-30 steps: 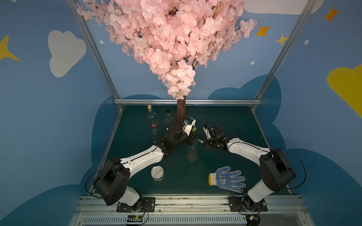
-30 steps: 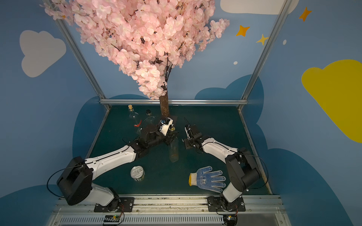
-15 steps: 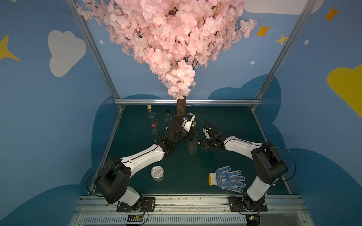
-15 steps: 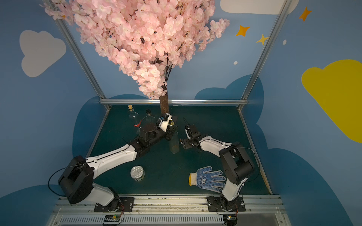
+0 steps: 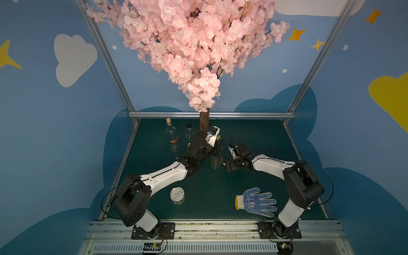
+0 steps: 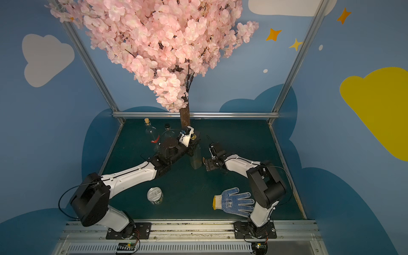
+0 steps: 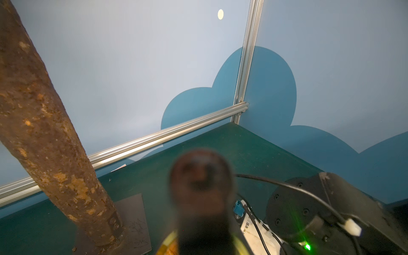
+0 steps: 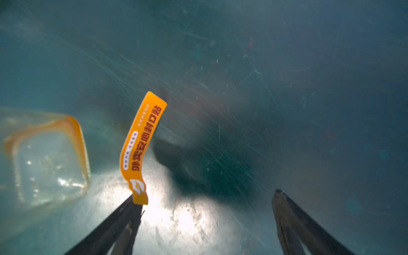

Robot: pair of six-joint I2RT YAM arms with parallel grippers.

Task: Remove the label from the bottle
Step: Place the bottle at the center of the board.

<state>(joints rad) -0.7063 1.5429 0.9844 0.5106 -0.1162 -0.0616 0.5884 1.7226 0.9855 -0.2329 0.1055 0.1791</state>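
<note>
Your left gripper (image 5: 217, 144) is clenched on the neck of the bottle (image 5: 216, 162), which stands upright near the middle of the table (image 5: 254, 136). In the left wrist view the bottle's dark cap (image 7: 201, 187) is a blur close to the lens, with the trunk (image 7: 44, 132) beyond it.

Your right gripper (image 8: 207, 196) is released, its jaws standing wide apart in the right wrist view. It sits at the bottle's 3 o'clock in both top views, just beside it and not touching. The label (image 8: 141, 145), an orange strip with red characters, clings by one end to the tip of one finger (image 8: 123, 218); the rest of it hangs free above the table, apart from the bottle. In that view the bottle (image 8: 48, 159) is clear, with an orange band along its square outline. In a top view the label (image 6: 203, 159) shows only as a small orange fleck between gripper and bottle.

From the bottle, the trunk (image 5: 204, 121) stands at 12 o'clock, two glass bottles (image 5: 171, 136) at 10 to 11 o'clock, the can (image 5: 177, 195) at 7 o'clock and the glove (image 5: 256, 202) at 5 o'clock, the last two well apart from both grippers.
</note>
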